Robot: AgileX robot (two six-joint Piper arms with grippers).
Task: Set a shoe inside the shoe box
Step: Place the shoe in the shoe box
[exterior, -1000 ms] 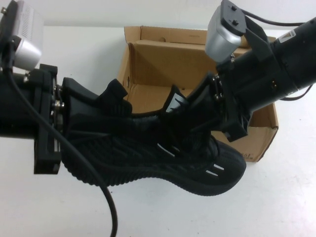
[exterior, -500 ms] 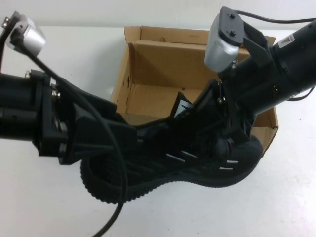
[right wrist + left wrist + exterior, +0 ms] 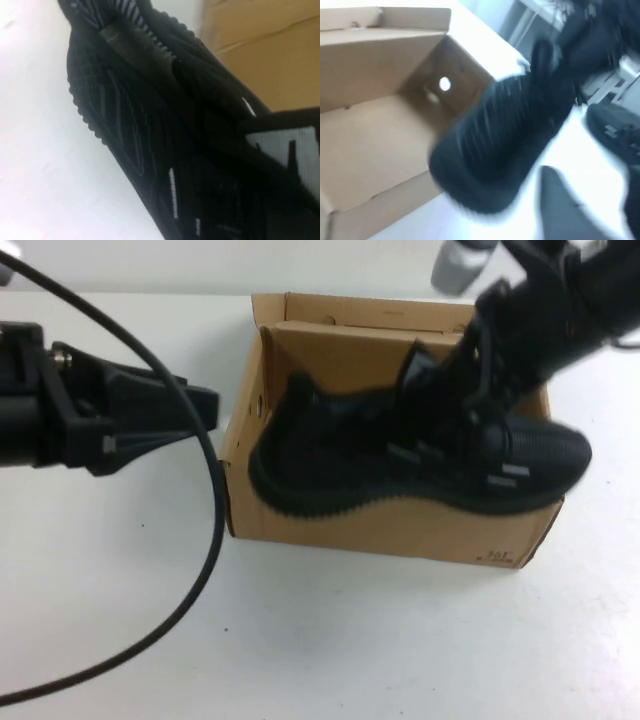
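Observation:
The black shoe (image 3: pixel 400 460) hangs tilted over the open brown shoe box (image 3: pixel 380 525), its heel over the box's left end and its toe past the right front corner. My right gripper (image 3: pixel 458 375) is shut on the shoe's tongue and collar from the upper right. My left gripper (image 3: pixel 200 415) is open and empty, left of the box and apart from the shoe. The left wrist view shows the shoe's heel (image 3: pixel 505 140) blurred above the box floor (image 3: pixel 370 140). The right wrist view shows the shoe's side (image 3: pixel 130 115), its white tongue label (image 3: pixel 285 145) and the box wall (image 3: pixel 260 50).
A black cable (image 3: pixel 200 540) from the left arm loops over the white table (image 3: pixel 330 640) in front of the box. The box's back flaps (image 3: pixel 340 310) stand upright.
My left gripper has let go of the shoe's heel and drawn back to the left. My right gripper has carried the shoe back, from in front of the box to over it.

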